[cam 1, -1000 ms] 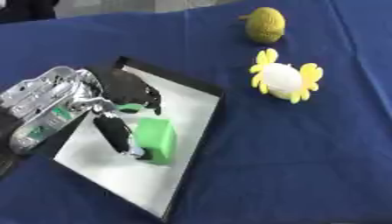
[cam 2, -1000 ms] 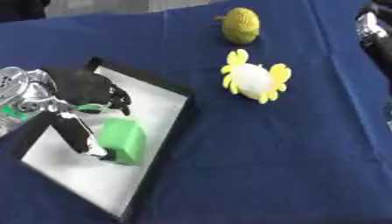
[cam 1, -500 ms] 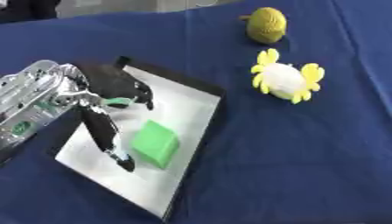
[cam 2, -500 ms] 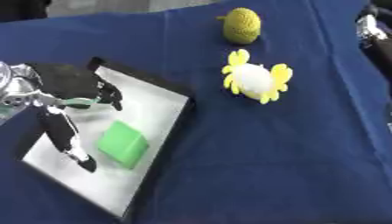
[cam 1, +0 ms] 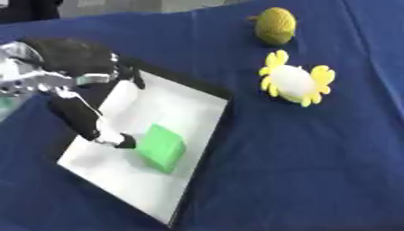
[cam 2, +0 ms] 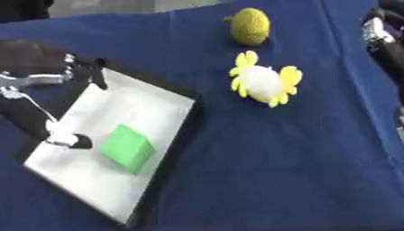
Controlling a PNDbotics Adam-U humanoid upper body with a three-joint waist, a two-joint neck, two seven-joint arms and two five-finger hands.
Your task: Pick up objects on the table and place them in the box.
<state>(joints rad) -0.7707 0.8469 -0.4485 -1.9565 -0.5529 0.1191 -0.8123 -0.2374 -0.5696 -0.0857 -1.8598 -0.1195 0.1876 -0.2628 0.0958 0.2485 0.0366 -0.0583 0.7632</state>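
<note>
A: Box [cam 1: 197,101] nearest, shallow, white floor, dark rim, lying askew on the blue worktop [cam 1: 315,171]. One thing in it: a green block [cam 1: 162,148], flat on the floor toward the near end.

B: Left hand [cam 1: 75,72]?

A: Over the box's left edge. Fingers spread and not curled round anything; thumb reaches down, its tip just beside the block's left face. Not touching, a visible gap between. It holds nothing.

B: So the block counts as placed.

A: My reading, yes. It sits inside the rim with no finger round it.

B: What's left?

A: Two things, both outside, right of the box on the cloth. Nearer: a white toy [cam 1: 294,84] with yellow petals or limbs round the body. Farther: a yellow-green ball [cam 1: 274,25], knitted look, close to the far edge. The two are near each other, well apart from the box.

B: Right hand?

A: Only a dark and silver sliver [cam 2: 384,34] at the right edge of the right eye view, upper corner. Fingers can't be made out, so its state is unknown.

B: Tally?

A: One of three in. Judging by reach, the toy and ball lie on the right hand's side.
</note>
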